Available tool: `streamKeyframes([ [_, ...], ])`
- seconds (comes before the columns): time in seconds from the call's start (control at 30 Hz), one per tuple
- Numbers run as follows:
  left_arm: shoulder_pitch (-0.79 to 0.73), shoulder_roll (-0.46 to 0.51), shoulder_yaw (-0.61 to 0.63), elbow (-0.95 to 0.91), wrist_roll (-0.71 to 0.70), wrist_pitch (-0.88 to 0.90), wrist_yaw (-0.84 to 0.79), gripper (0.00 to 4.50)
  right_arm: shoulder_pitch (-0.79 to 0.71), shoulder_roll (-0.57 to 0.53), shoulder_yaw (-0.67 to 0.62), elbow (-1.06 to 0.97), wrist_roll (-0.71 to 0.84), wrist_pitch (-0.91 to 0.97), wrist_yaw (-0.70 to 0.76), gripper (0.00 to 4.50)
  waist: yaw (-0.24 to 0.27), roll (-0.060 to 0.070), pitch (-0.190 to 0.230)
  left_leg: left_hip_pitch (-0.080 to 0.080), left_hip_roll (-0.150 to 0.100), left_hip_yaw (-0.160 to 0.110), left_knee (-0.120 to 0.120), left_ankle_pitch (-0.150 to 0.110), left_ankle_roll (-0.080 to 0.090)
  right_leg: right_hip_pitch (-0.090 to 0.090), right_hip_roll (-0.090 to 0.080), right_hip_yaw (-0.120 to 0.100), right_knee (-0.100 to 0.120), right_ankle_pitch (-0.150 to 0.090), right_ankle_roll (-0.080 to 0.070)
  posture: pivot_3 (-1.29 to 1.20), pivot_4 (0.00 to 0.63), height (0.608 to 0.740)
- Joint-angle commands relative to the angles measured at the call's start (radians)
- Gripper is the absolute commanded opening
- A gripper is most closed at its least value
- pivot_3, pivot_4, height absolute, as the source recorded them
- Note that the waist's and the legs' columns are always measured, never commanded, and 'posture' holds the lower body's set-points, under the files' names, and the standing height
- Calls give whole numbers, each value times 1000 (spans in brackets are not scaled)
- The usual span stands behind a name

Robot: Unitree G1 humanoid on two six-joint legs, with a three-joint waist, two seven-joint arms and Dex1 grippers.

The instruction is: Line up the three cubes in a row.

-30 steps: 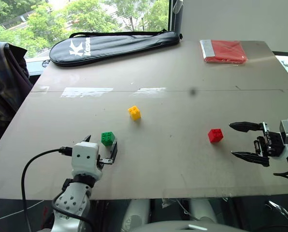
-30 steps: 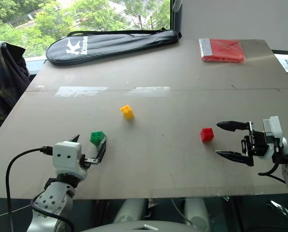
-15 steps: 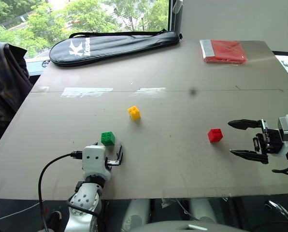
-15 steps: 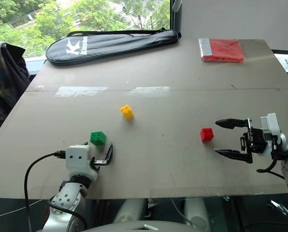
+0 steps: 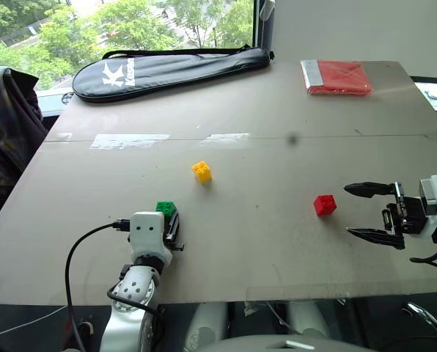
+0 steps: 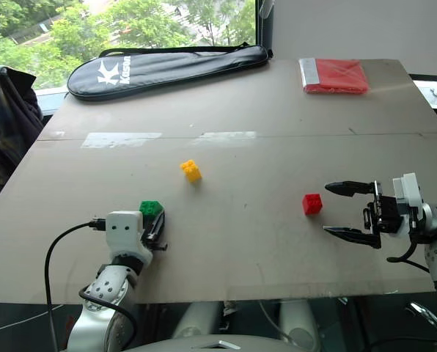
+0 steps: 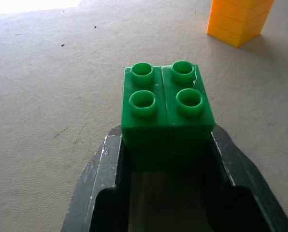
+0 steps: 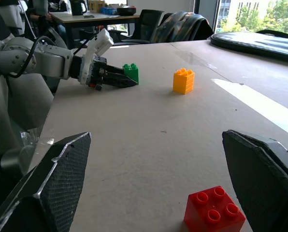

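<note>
My worry right now is the green cube (image 7: 167, 113): I am pinching it only by its near half, with the far studs sticking out past my fingertips, so if I am lifting or dragging it toward the others it may be pivoting in my grip or squirting out forward, and a skewed cube would be spoiling the row. Sliding it along the table (image 5: 277, 110) instead could be making it catch and tip. My left gripper (image 7: 165, 159) is pressing its two fingers against the cube's opposite sides, closed down as far as the block is allowing, down at the table's near edge on my left. The yellow cube (image 5: 202, 171) is sitting further out toward the middle, well apart from the green one, so a careless push in that direction might be knocking it askew. My right gripper (image 5: 371, 212) is hanging with its fingers spread wide and holding nothing, pointing inward with the red cube (image 5: 324, 204) just beside its tips but not between them; reaching hastily could be nudging that cube away rather than straddling it.
</note>
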Motion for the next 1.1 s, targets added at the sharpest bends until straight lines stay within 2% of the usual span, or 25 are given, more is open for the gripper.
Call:
streamKeyframes([
  [0.03, 15, 11, 17, 11, 25, 29, 21, 1269, 5, 1, -34, -36, 3, -11, 11, 4500, 0, 0, 0, 0, 0, 0, 0, 0, 0, 0, 0, 0, 0, 0, 0, 0, 150, 694],
  [0.13, 0, 19, 21, 18, 7, 15, 0, 1269, 7, 3, -37, -39, 5, -9, 3, 4500, 0, 0, 0, 0, 0, 0, 0, 0, 0, 0, 0, 0, 0, 0, 0, 0, 150, 694],
  [0.23, -50, 80, 9, 40, -25, -41, -95, 1269, 5, 12, -44, -43, 14, 5, -21, 4500, 2, 0, 0, 0, 0, 0, 0, 0, 0, 0, 0, 0, 0, 0, 0, 0, 150, 694],
  [0.43, -209, 265, -79, 148, -95, -181, -403, 1269, 33, 47, -49, -88, 24, 35, -66, 4500, 4, 0, 0, -1, 0, 0, 1, 0, 0, 0, 0, -1, 1, -1, -2, 0, 150, 694],
  [0.63, -438, 369, -227, 302, -149, -276, -732, 1269, 101, 61, -83, -131, 18, 31, -106, 4500, 3, 0, 0, -2, -1, -1, 1, 0, 0, -1, -1, -1, 0, 1, 0, 0, 150, 694],
  [0.87, -746, 311, -403, 560, -161, -334, -1024, 1269, 205, 62, -141, -148, 3, -2, -128, 4500, 3, 0, 0, -2, -2, 0, 1, 0, 0, -1, -1, -1, 0, 2, 2, 0, 150, 694],
  [1.1, -973, 177, -478, 845, -79, -425, -1078, 1269, 279, 71, -178, -176, -3, -31, -149, 4500, -2, -1, 1, -2, -2, 0, 1, 0, 0, -1, 0, 0, 0, 2, 2, 0, 150, 694],
])
